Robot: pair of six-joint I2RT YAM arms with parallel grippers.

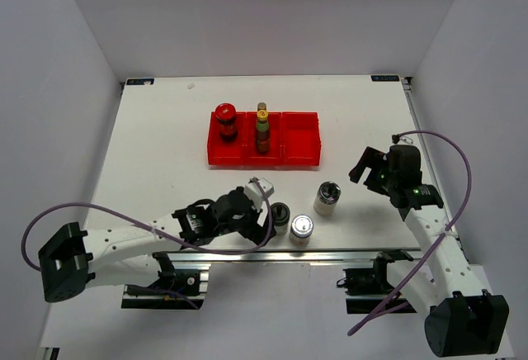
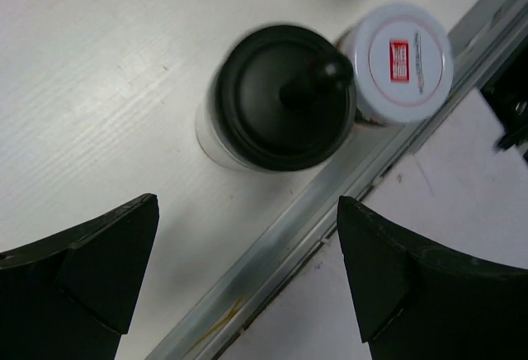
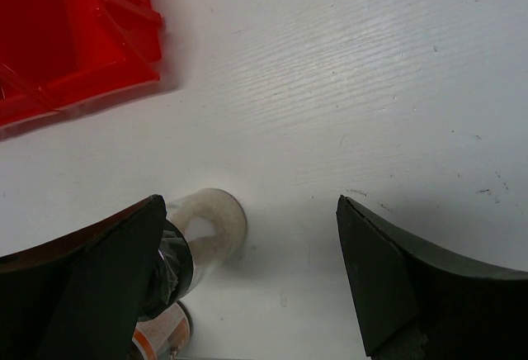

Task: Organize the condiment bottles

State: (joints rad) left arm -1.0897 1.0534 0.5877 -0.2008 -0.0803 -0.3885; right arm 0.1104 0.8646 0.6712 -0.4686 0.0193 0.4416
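Beside black-lidded jar (image 2: 280, 100), left gripper (image 2: 247, 211) agape

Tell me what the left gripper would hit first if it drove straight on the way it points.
Most likely the black-lidded jar, standing just ahead of the open left gripper; the silver-lidded jar beside it looks off that line, though depth is unclear.

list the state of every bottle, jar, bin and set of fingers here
red plastic three-compartment bin: right compartment empty
red-lidded dark jar: upright, left compartment
yellow-capped bottle: upright, middle compartment
thin bottle: upright behind it, same compartment
black-lidded jar: upright on white table, ungripped
white-lidded jar: upright on table
metallic-lidded jar: upright on table
left fingers: open, empty
right fingers: open, empty
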